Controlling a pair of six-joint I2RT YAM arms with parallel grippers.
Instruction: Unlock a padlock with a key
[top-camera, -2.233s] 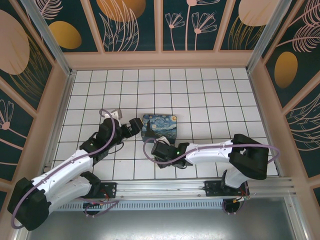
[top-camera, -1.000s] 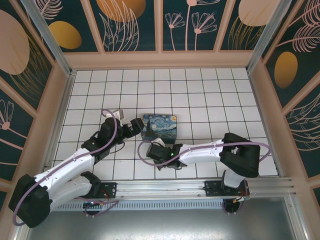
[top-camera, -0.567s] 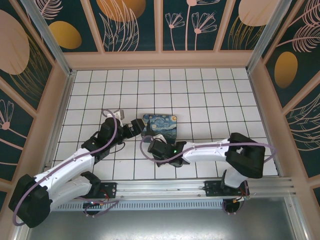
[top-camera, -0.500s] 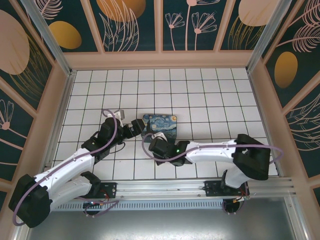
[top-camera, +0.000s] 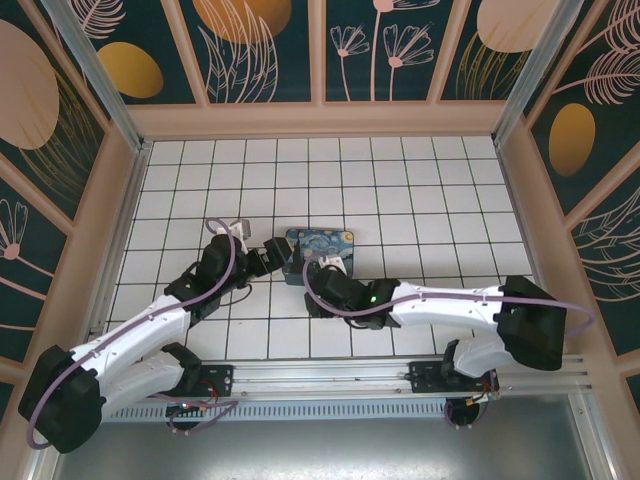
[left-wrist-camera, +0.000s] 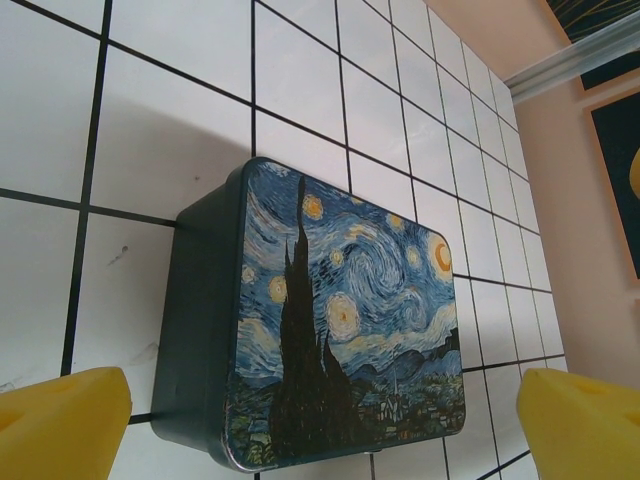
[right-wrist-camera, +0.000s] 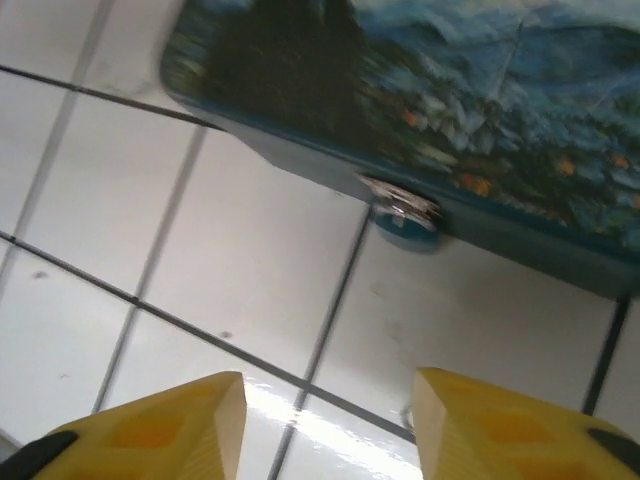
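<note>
**Both jaws parted at the painted box**

Top view: the left gripper (top-camera: 272, 257) sits just beside the left end of the dark blue rectangular box with a swirl-and-star painted lid (top-camera: 330, 243) on the white tiled floor (top-camera: 420, 200). The right gripper (top-camera: 318, 270) is at the box's near side, its arm covering that edge.

Left wrist: yellow fingertips (left-wrist-camera: 60, 425) stand wide apart and empty, with the whole lid in sight.

Right wrist: fingers (right-wrist-camera: 170, 425) are apart, holding nothing. The tiny grey-silvery metal padlock (right-wrist-camera: 403, 208), blurred, sits on the box's side wall.
</note>
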